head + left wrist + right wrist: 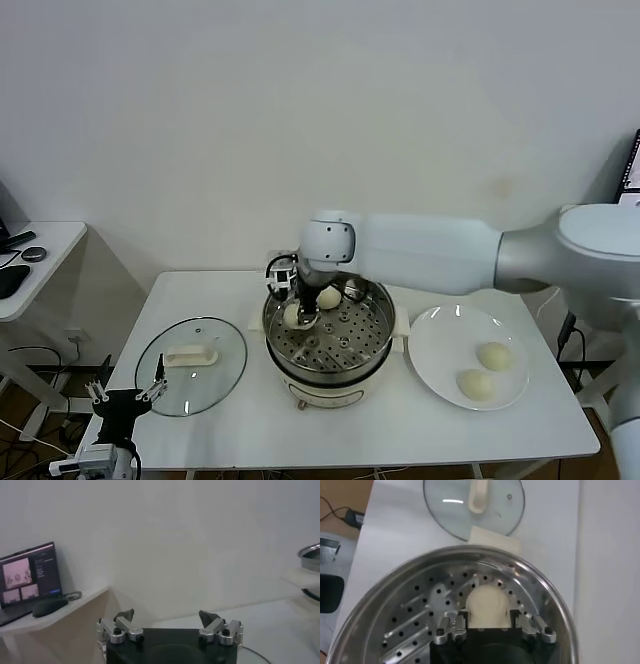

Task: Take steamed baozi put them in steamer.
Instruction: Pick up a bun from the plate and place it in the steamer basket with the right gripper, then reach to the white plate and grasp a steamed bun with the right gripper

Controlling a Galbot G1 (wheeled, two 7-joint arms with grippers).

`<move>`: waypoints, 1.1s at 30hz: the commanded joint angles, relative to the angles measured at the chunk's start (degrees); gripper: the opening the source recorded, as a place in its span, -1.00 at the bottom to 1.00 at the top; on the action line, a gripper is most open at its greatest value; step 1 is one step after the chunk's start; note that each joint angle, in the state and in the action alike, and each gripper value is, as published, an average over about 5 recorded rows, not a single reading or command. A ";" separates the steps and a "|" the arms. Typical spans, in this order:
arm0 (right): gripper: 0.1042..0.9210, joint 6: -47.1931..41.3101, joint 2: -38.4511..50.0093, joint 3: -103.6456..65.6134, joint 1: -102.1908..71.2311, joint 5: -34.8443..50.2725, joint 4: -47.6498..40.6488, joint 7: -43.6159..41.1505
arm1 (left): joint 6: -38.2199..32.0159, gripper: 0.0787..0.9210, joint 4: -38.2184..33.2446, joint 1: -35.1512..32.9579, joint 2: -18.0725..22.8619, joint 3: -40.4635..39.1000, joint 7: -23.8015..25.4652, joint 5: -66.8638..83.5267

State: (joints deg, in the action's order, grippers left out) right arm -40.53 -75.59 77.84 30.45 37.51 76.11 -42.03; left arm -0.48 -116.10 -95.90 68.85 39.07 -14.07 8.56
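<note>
The table (500,430) carries everything in a row so that I can work across it without turning: the glass lid (190,365) lies flat off to my left, out of the way, which leaves the steamer (327,340) open in the middle, and the white plate (445,350) sits just beside the steamer on my right, a short carry for each bun.

My right arm reaches across from the right and over the steamer's rim, wrist bent down toward the perforated tray (420,620). Two steamed baozi (493,355) lie on the plate, near each other, waiting their turn. One bun (329,298) already rests on the tray toward the back, and I judge the task roughly half done.

My right claw (303,312) hangs low inside the steamer with another bun (487,605) between its fingers (449,630). The fingers stand about a bun's width apart and hug its two sides; the bun looks to be sitting on or just above the tray, so I take this to be the setting-down step.

My left claw (167,625) waits parked above the table's left front corner, fingers spread wide with nothing between them.
</note>
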 commanded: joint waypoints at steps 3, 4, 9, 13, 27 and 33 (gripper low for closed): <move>-0.05 -1.04 -3.15 -0.41 -3.45 -0.20 -2.76 1.22 | -0.04 0.77 0.11 0.03 -0.02 -0.05 -0.04 -0.06; -0.04 -1.04 -3.08 -0.46 -3.58 -0.30 -2.80 1.31 | -0.03 0.77 0.07 0.03 -0.04 -0.02 -0.04 -0.06; 0.12 -0.92 -1.71 -1.24 -2.81 -0.67 -2.34 1.07 | -0.03 0.77 -0.01 0.02 -0.13 0.06 -0.04 -0.06; 0.39 -0.29 1.45 -1.44 1.68 -0.74 0.63 -2.17 | 0.00 0.77 0.08 0.16 -0.22 0.00 -0.02 -0.07; 0.76 15.54 33.95 8.01 22.73 -15.55 19.32 -25.96 | 0.33 0.77 0.49 1.96 -0.76 -1.90 0.51 -0.34; 0.76 23.17 49.90 6.57 15.28 -26.75 22.71 -28.14 | 0.21 0.77 0.66 2.06 -0.81 -2.86 0.62 -1.02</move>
State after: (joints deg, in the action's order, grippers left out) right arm -28.72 -49.30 82.86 45.51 25.08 90.48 -60.59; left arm -0.23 -115.45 -93.98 68.06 36.75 -13.46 7.67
